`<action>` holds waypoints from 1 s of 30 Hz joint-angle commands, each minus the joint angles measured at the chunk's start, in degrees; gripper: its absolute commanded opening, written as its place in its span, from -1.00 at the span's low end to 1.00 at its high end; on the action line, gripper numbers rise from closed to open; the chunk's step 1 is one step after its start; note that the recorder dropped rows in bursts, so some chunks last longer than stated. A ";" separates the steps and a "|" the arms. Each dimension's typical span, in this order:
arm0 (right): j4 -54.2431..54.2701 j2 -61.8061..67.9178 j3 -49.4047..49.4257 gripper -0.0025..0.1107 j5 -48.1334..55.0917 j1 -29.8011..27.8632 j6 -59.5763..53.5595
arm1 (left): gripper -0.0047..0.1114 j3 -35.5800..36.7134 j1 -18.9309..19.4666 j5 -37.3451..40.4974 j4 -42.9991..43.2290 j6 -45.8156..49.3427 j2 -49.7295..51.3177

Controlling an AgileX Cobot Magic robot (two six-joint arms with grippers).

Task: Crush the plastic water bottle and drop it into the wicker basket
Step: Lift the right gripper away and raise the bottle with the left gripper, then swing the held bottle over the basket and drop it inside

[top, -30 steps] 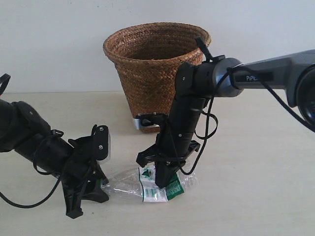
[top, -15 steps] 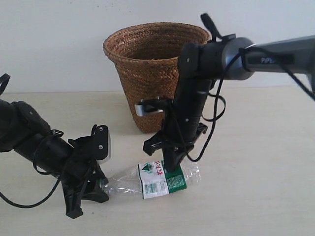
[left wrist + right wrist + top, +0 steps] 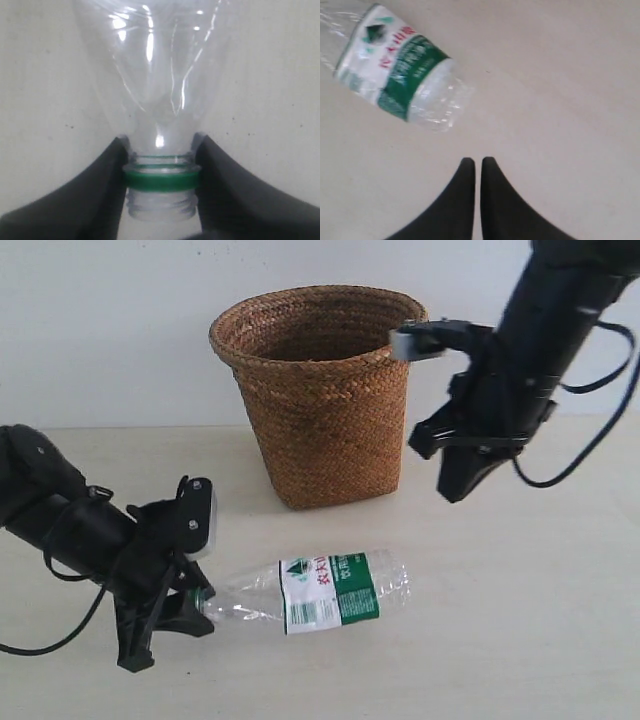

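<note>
The bottle (image 3: 320, 590) lay on its side on the worktop (image 3: 520, 640), at the near side of the scene and nearer than the basket (image 3: 320, 390), outside it and apart from it. Its neck pointed left and its base right. The green-and-white label with red characters wrapped the middle of the body, and the clear part toward the neck showed creases and glints. In the left wrist view the bottle (image 3: 160, 75) narrowed down to a green ring (image 3: 161, 179) around its neck, with bare screw threads just past the ring. The left pincer (image 3: 195, 600) was clamped on that neck: its two black fingers (image 3: 107, 180) pressed against the neck from either side at the ring, low over the worktop at the near left. The right pincer (image 3: 455, 485) hung in the air at the right of the basket, just beside its wall, tips pointing down and well apart from the bottle. The right wrist view showed its two black fingers (image 3: 462, 200) drawn together with only a thin slit between them and nothing held, bare worktop under them and the bottle's (image 3: 405, 75) labelled end and base lying off to one side. The basket stood upright at the far middle of the worktop, against a pale wall, its wide rolled rim open upward.
</note>
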 commanded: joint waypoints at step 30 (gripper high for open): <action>5.95 -2.76 14.87 -0.96 -13.44 -15.93 -4.23 | 0.76 -47.12 -0.12 -2.04 -8.75 -31.73 4.75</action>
